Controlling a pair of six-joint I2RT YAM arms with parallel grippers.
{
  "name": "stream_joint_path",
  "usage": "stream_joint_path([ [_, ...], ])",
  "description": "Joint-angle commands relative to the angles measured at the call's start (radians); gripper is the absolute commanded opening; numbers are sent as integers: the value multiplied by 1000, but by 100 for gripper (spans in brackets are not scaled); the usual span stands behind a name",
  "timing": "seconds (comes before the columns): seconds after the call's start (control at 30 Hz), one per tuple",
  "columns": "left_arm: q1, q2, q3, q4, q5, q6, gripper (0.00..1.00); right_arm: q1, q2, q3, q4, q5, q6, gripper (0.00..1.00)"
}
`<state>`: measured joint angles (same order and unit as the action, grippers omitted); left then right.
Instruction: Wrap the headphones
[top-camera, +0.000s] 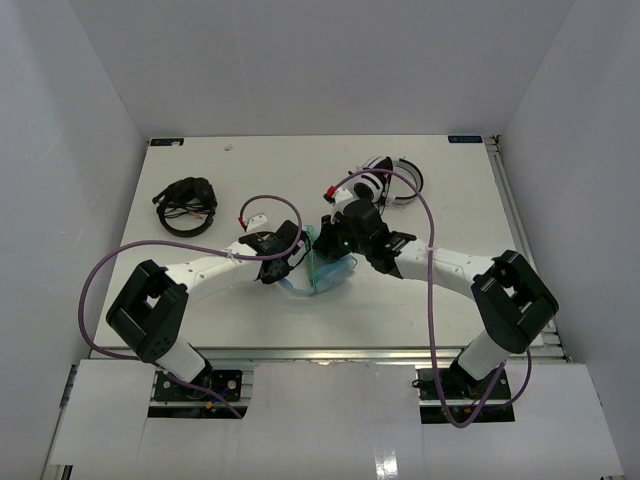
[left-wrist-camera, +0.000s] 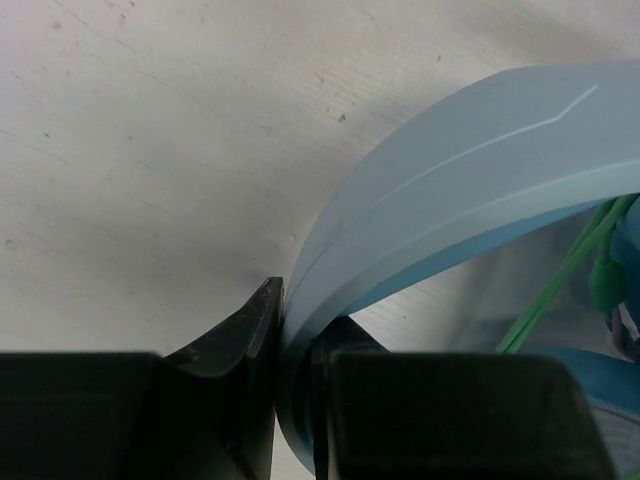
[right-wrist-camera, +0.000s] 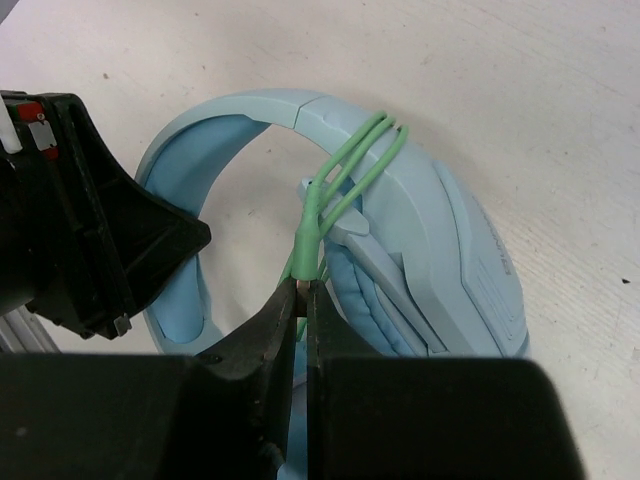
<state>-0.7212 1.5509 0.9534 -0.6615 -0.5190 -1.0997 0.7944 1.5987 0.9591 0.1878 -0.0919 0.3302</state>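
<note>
The light blue headphones (top-camera: 325, 275) lie at the middle of the table between both grippers. In the left wrist view my left gripper (left-wrist-camera: 300, 310) is shut on the wide headband (left-wrist-camera: 460, 170), one black finger on each side of it. The thin pale green cable (right-wrist-camera: 365, 150) runs in several strands over the headband (right-wrist-camera: 270, 105), next to an ear cup (right-wrist-camera: 450, 250). My right gripper (right-wrist-camera: 306, 288) is shut on the cable's thick green plug end (right-wrist-camera: 310, 230), just above the ear pad. In the right wrist view the left gripper (right-wrist-camera: 100, 220) shows as a black block at the left.
Black headphones (top-camera: 187, 205) lie at the far left of the table. White-and-black headphones (top-camera: 390, 182) lie at the back, just behind the right arm. Purple arm cables (top-camera: 430, 260) loop over the table. White walls enclose the table (top-camera: 250, 160) on three sides.
</note>
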Motion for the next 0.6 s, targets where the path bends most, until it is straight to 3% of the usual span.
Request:
stream_joint_path([
  [0.0, 17, -18, -1, 146, 110, -92, 0, 56, 14, 68, -67, 91, -35, 8],
  [0.3, 17, -18, -58, 222, 206, -157, 1, 82, 41, 85, -107, 212, -62, 8],
  [0.47, 19, 17, -54, 243, 234, -145, 20, 89, 43, 82, -120, 247, -82, 8],
  [0.57, 19, 26, -54, 252, 239, -140, 37, 89, 43, 77, -120, 253, -91, 8],
])
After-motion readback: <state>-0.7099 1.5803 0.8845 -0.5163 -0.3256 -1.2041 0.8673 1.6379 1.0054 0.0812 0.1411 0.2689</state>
